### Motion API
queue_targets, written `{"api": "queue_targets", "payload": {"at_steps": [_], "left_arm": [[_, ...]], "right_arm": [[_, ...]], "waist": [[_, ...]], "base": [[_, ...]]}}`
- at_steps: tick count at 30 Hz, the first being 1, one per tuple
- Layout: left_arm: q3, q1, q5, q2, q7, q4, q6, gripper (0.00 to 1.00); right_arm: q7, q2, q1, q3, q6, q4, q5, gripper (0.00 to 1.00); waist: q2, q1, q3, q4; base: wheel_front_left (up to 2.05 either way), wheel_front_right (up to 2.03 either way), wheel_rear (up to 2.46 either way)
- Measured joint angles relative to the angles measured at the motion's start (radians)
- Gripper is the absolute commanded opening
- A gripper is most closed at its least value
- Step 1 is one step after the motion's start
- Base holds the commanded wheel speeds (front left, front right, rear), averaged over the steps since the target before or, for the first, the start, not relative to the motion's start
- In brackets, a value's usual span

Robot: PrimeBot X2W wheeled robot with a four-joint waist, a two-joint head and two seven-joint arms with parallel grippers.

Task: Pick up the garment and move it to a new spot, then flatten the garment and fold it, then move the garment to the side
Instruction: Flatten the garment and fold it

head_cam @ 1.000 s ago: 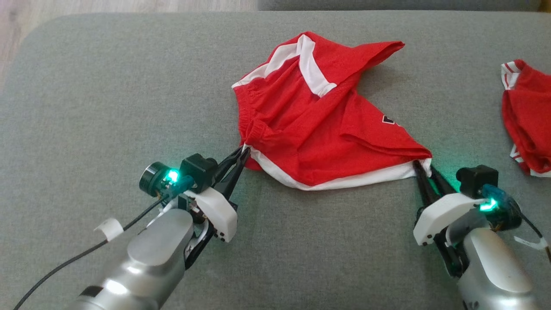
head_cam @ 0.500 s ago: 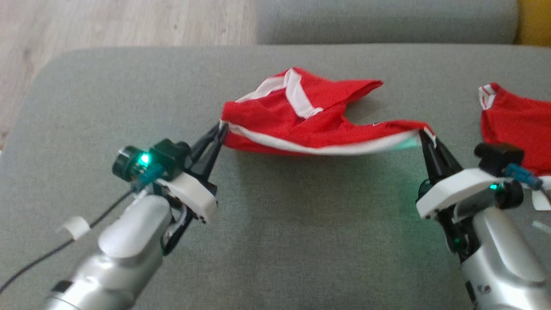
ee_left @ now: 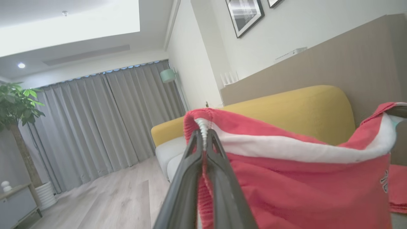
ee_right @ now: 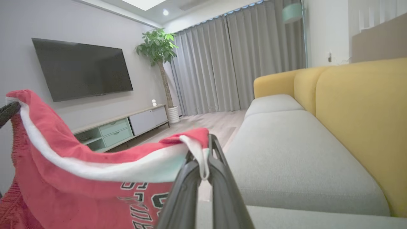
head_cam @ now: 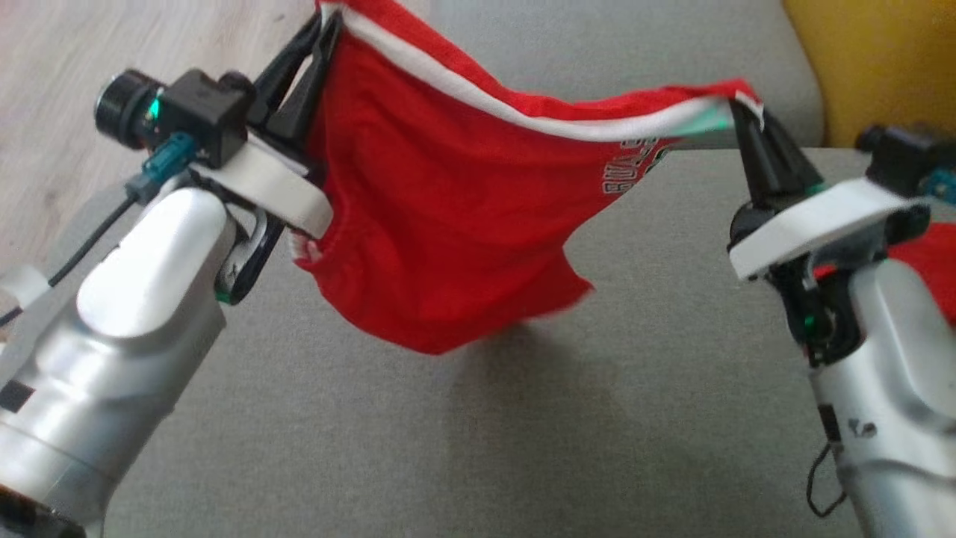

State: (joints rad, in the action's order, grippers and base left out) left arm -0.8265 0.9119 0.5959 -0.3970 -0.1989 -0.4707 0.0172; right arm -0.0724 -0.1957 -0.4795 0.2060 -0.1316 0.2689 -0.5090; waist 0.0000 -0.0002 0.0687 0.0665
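Note:
The garment (head_cam: pixel 441 224) is a pair of red shorts with a white stripe and lettering, hanging in the air above the grey couch seat (head_cam: pixel 523 433). My left gripper (head_cam: pixel 325 22) is shut on its left corner at the top of the head view. My right gripper (head_cam: pixel 739 108) is shut on the opposite corner at the right. The white-edged hem sags between the two grips. In the left wrist view the dark fingers (ee_left: pixel 187 178) pinch the white trim of the garment (ee_left: pixel 302 190). In the right wrist view the fingers (ee_right: pixel 219 178) clamp the white hem of the garment (ee_right: pixel 79 190).
A second red garment (head_cam: pixel 926 261) lies on the seat at the right, partly behind my right arm. A yellow backrest (head_cam: pixel 874 67) rises at the upper right. Wood floor (head_cam: pixel 149 45) lies beyond the seat's left edge.
Both grippers have lifted the garment off the seat, so it now hangs between them. The right gripper closed on its corner. The head camera has tilted up.

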Motion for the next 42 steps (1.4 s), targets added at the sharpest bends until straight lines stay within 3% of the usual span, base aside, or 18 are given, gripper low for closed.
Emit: {"api": "queue_targets", "payload": {"at_steps": [7,14,18,22,26,30,34,38,42], "left_arm": [[0.009,-0.008,0.033,-0.002,0.034,0.074,-0.008,0.0],[0.003,-0.086,0.059,-0.04,0.079,0.114,-0.008,0.0],[-0.001,-0.092,0.112,-0.048,0.143,0.112,0.02,0.0],[-0.013,-0.04,0.141,-0.048,0.223,0.05,0.069,0.0],[-0.006,0.134,0.16,-0.043,0.271,-0.051,0.09,0.0],[0.029,0.365,0.127,-0.029,0.231,-0.154,0.099,0.0],[0.065,0.539,0.087,0.015,0.111,-0.251,0.106,0.0],[0.093,0.578,0.087,0.074,-0.008,-0.335,0.107,0.0],[0.075,0.512,0.103,0.12,-0.04,-0.375,0.116,0.0]], "right_arm": [[-0.077,0.0,-0.008,-0.03,0.0,-0.075,0.021,0.0],[-0.153,0.001,0.031,-0.072,0.0,-0.103,0.056,0.0],[-0.24,0.004,0.022,-0.087,0.0,-0.071,0.089,0.0],[-0.301,0.002,-0.093,-0.077,0.0,0.025,0.099,0.0],[-0.307,-0.006,-0.346,-0.072,0.0,0.169,0.132,0.0],[-0.227,-0.002,-0.626,-0.073,0.0,0.319,0.181,0.0],[-0.074,0.013,-0.831,-0.098,0.0,0.461,0.238,0.0],[0.047,0.042,-0.899,-0.156,0.0,0.597,0.254,0.0],[0.091,0.048,-0.863,-0.157,0.0,0.725,0.269,0.0]], "waist": [[0.0,0.0,0.023,-0.008],[0.0,0.0001,0.006,-0.006],[0.0,0.0001,-0.033,-0.009],[0.0,0.0001,-0.092,-0.016],[0.0,0.0005,-0.184,-0.028],[0.0,0.0006,-0.288,-0.043],[0.0,0.0006,-0.384,-0.059],[-0.0001,0.0007,-0.446,-0.067],[-0.0001,0.0005,-0.46,-0.054]], "base": [[0.0,0.0,0.0],[0.0,0.0,0.0],[0.0,0.0,0.0],[0.0,0.0,0.0],[0.0,0.0,0.0],[0.0,0.0,0.0],[0.0,0.0,0.0],[0.0,0.0,0.0],[0.0,0.0,0.0]]}}
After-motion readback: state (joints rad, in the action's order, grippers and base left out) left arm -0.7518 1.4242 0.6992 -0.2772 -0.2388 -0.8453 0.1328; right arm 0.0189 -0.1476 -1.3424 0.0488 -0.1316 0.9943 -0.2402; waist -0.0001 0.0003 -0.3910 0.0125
